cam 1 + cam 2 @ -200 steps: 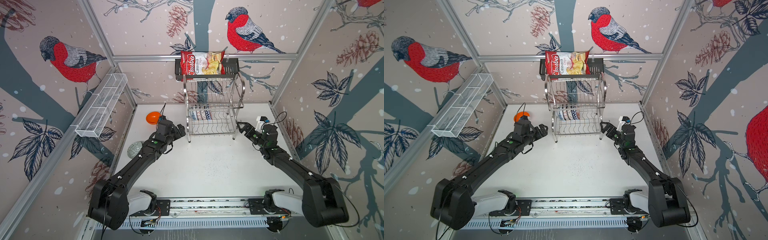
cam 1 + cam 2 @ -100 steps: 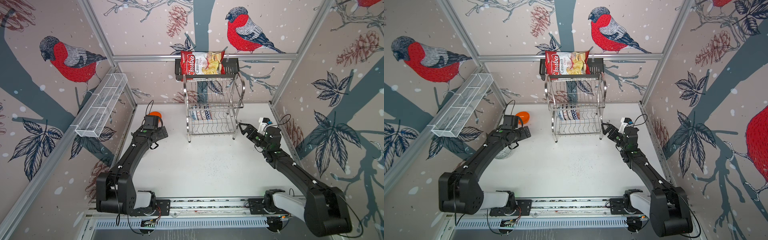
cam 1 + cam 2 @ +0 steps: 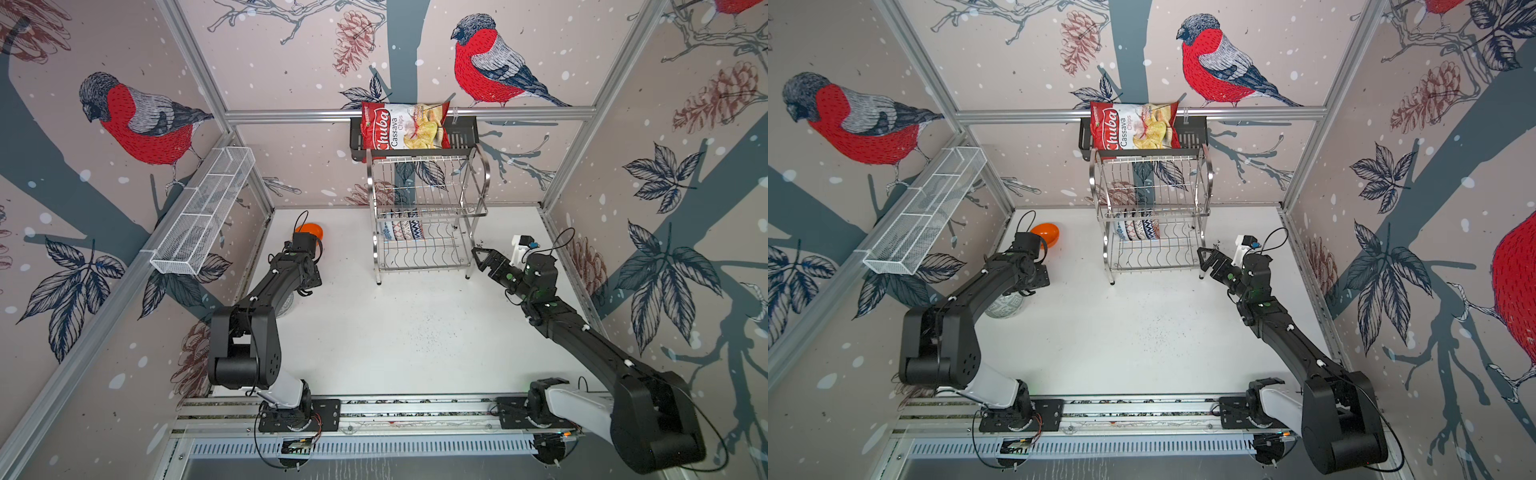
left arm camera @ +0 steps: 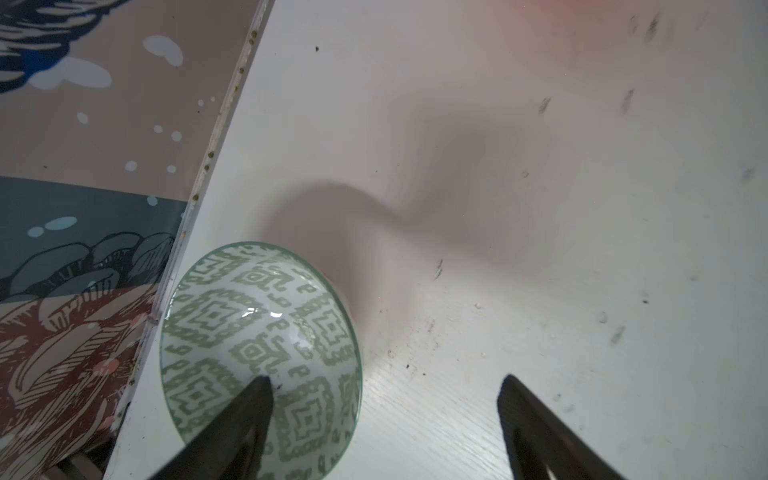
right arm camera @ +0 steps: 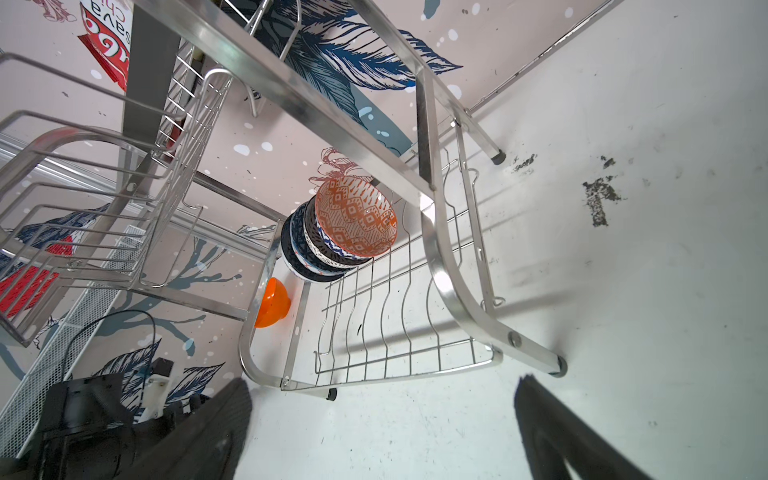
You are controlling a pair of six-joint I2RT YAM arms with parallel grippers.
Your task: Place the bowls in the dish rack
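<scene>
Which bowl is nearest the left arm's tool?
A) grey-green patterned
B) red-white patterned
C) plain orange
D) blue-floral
A: the left wrist view shows the grey-green patterned bowl directly beneath one finger of the open left tool. The orange bowl sits farther along the table, and the red-white bowl is in the dish rack.

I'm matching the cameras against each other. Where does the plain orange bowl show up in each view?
In a top view: orange bowl on the table, left of the dish rack, near the far-left corner.
In a top view: same spot, left of the rack.
Left wrist: only a faint reddish blur at the top edge.
Right wrist: seen past the rack's far end.
Shared landmark: the dish rack.
</scene>
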